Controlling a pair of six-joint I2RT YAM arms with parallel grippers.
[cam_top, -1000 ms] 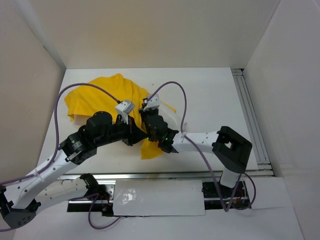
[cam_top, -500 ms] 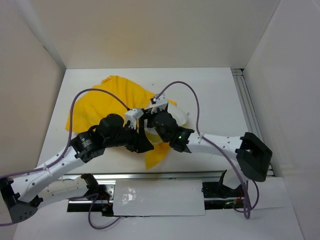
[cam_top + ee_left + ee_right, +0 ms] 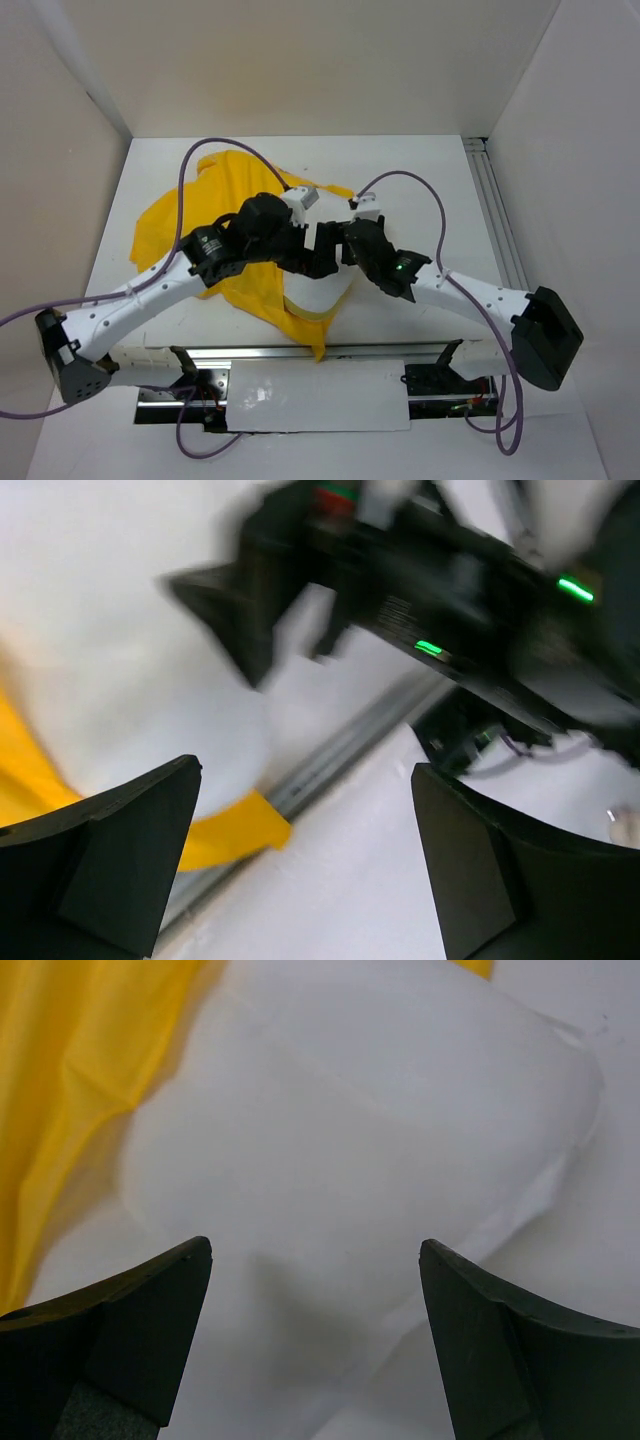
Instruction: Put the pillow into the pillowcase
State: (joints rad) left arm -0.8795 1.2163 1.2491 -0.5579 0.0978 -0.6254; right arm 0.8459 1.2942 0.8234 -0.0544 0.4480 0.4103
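Now, pillow (image 3: 318,292): white, soft and puffy, with a smooth rounded bulge and faint lines across its surface in the right wrist view; only part of it shows.
Pillow's place: near the front middle of the table (image 3: 430,180), just below where the two grippers meet, with yellow cloth on its left and along its near edge.
Pillowcase (image 3: 180,215): bright yellow fabric, rumpled and spread over the left and middle of the table; one pointed flap hangs toward the front rail (image 3: 400,348). No print can be made out on the side that shows.
Pillow and pillowcase: touching, the yellow lapping the pillow's left side; how much of the pillow lies inside cannot be told.
Left gripper (image 3: 300,865): jaws spread wide and empty, above the pillow's near edge and a yellow tongue of cloth; the picture is blurred.
Right gripper (image 3: 315,1345): jaws wide apart, gripping nothing, straight over the white bulge.
Right arm (image 3: 470,590): dark, with green lights, facing the left wrist camera.
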